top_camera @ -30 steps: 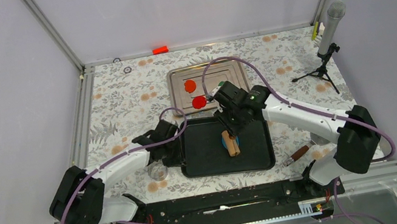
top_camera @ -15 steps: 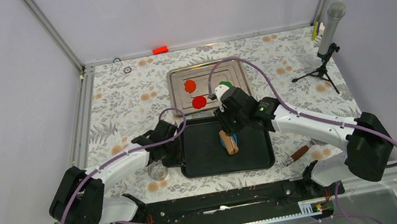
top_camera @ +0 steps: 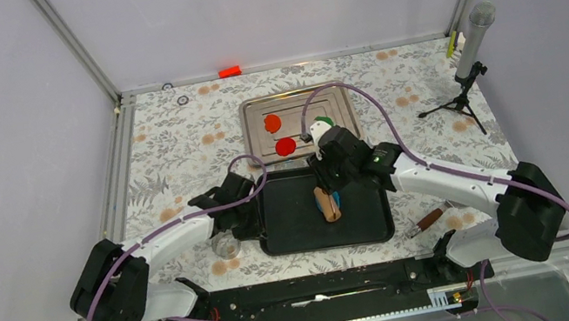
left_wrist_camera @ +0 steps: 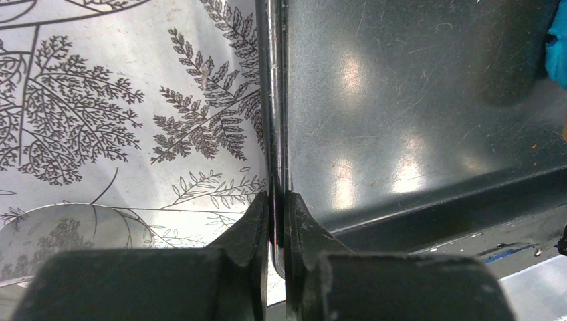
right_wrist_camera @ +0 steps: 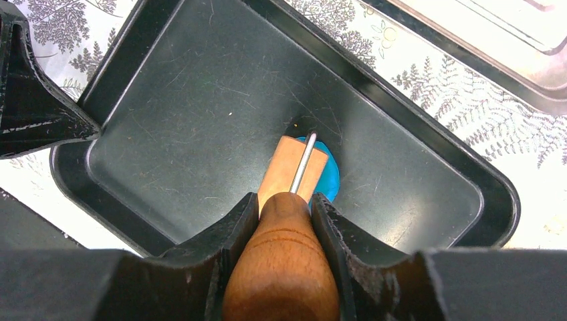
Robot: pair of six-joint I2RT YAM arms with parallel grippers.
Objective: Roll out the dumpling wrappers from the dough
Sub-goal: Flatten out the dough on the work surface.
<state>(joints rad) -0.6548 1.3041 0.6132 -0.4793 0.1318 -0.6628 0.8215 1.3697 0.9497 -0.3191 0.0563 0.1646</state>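
**Roller on the blue dough, tray pinned**

My right gripper point(right_wrist_camera: 284, 200) is clamped around the wooden handle point(right_wrist_camera: 281, 267) of the roller point(right_wrist_camera: 286, 167). The roller's head lies on the dough point(right_wrist_camera: 327, 177), a blue patch on the floor of the black tray point(left_wrist_camera: 414, 100). My left gripper point(left_wrist_camera: 277, 199) is pressed together on that tray's left rim. Beyond, the metal tray point(top_camera: 260, 143) carries two red wrappers point(top_camera: 272, 121), with a green wrapper point(top_camera: 325, 121) near them.

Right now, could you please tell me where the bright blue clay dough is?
In the top view, the blue dough lies right of centre in the black rectangular tray, under the wooden roller held by the right gripper.
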